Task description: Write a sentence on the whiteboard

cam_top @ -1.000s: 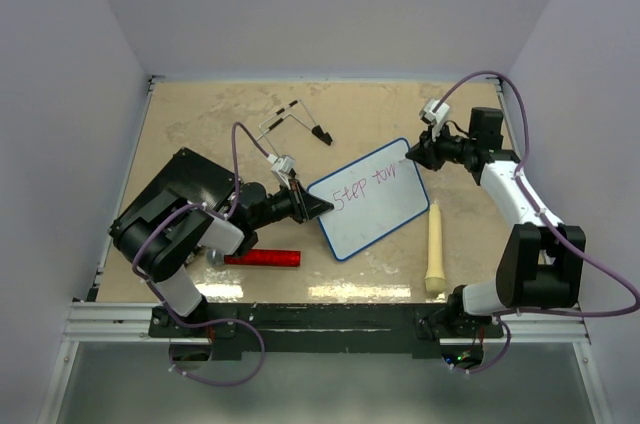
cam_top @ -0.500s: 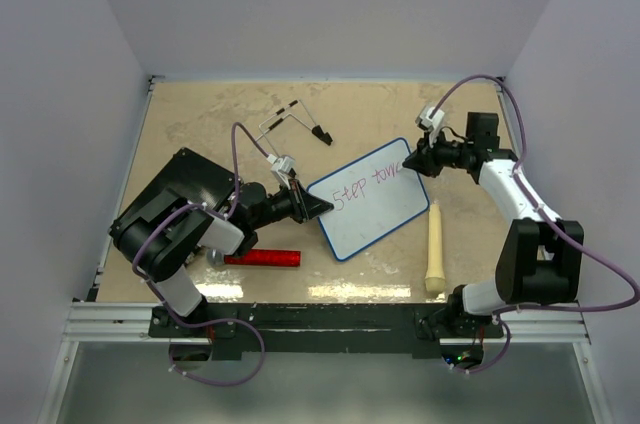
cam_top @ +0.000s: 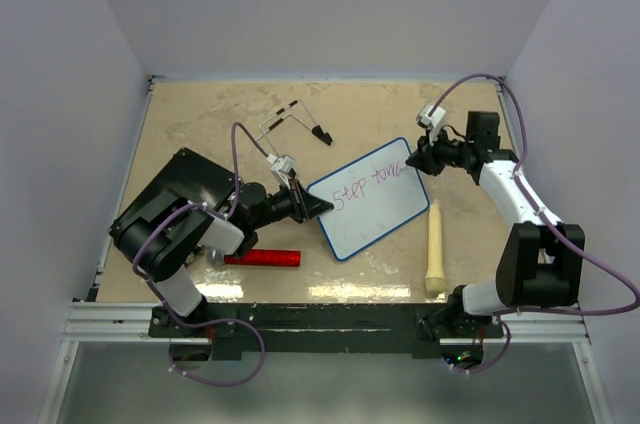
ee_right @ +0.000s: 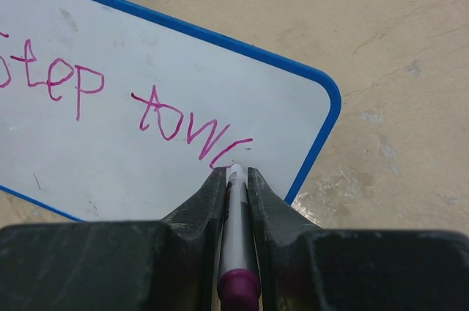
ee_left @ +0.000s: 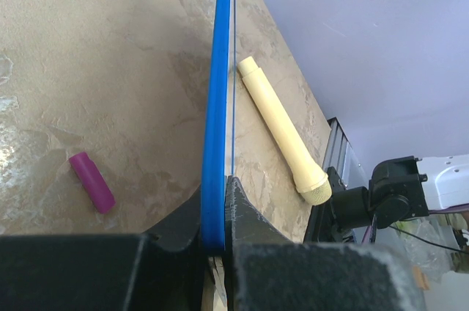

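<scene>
The whiteboard (cam_top: 368,199) lies slanted mid-table, white with a blue rim. My left gripper (cam_top: 318,207) is shut on its left edge; the left wrist view shows the blue rim (ee_left: 217,105) edge-on between the jaws. My right gripper (cam_top: 415,158) is shut on a marker (ee_right: 237,238) with a purple end, its tip on the board (ee_right: 168,76) near the far right corner. The sentence (ee_right: 124,105) reads "Step tow" plus a started curve, in purple-pink. It also shows in the top view (cam_top: 367,184).
A cream cylinder (cam_top: 434,247) lies right of the board. A red stick (cam_top: 262,258) lies left of it, by a black slab (cam_top: 180,189). A purple cap (ee_left: 91,182) lies under the board's side. A wire stand (cam_top: 295,121) sits at the back.
The right gripper has moved the marker a little rightward along the first line. The writing has grown from "Step tow" by a further curved stroke. The left arm has not moved.
</scene>
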`<state>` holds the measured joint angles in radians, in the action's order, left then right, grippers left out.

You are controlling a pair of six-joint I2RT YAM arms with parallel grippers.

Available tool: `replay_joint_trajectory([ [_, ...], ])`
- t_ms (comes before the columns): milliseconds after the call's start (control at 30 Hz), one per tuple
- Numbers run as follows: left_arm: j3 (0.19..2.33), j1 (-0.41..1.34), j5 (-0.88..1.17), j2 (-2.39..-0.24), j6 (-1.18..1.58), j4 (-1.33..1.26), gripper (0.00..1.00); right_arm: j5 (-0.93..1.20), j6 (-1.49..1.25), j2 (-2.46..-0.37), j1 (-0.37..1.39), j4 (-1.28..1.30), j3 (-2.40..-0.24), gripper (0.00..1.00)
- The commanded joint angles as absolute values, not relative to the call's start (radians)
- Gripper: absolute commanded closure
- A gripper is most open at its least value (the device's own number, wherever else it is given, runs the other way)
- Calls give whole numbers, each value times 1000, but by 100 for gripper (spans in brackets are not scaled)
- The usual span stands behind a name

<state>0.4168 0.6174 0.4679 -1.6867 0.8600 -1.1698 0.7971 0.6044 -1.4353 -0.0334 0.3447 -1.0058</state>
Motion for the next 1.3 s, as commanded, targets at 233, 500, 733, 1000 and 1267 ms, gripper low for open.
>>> replay_joint_trajectory([
  [233,430,624,505,-1701,805,-1256,100,804,549,-1437,-31,242,-1060,100],
  [500,434,624,506,-1707,807,-1256,100,802,544,-1448,-29,230,-1066,100],
  [733,431,624,505,-1706,805,-1256,100,787,632,-1453,-31,345,-1040,100],
  [1000,433,624,506,-1707,805,-1259,100,738,666,-1440,-32,387,-1023,100],
  [1267,433,624,505,-1704,805,-1255,100,758,649,-1413,-32,373,-1046,100],
])
